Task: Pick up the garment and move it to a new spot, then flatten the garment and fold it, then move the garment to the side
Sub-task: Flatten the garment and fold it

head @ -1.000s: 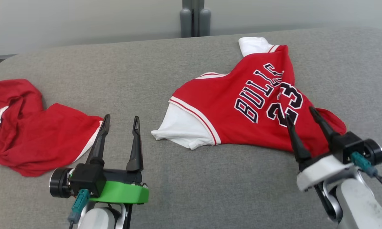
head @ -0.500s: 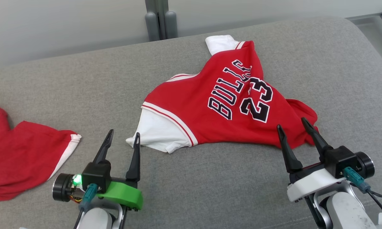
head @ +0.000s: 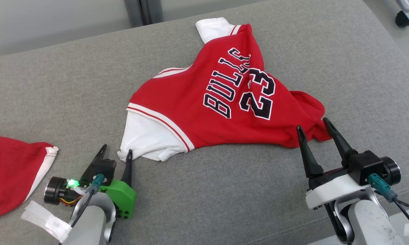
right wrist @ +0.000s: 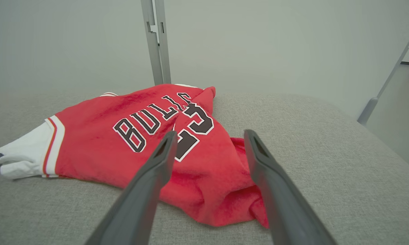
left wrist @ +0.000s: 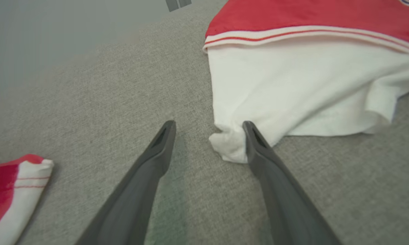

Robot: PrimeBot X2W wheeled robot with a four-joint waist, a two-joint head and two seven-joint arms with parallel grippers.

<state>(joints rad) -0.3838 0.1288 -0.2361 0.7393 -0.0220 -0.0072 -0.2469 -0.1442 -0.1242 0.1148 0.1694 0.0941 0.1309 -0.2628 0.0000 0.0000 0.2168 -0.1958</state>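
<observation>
Though rumpled, lies lettering up in the middle of the cushion [head: 54, 85]: one jersey [head: 177, 102], red, marked BULLS 23, with two white sleeves, one at the far edge and one at the near-left corner. Cloth bunched along the right side; no fold made yet.

Counted besides: one second red garment [head: 10, 170] at far left, well apart from the first; two grippers, four dark fingers in all; one grey post [head: 141, 10] behind; one caster [head: 402, 20] at top right.

At lower left, left gripper [head: 116, 149]: jaws apart, gripping nothing, low over the cushion, one finger right at the near sleeve's tip; cannot tell whether touching.

At lower right, right gripper [head: 311, 124]: jaws apart, empty, tips just over the jersey's red right end.
</observation>
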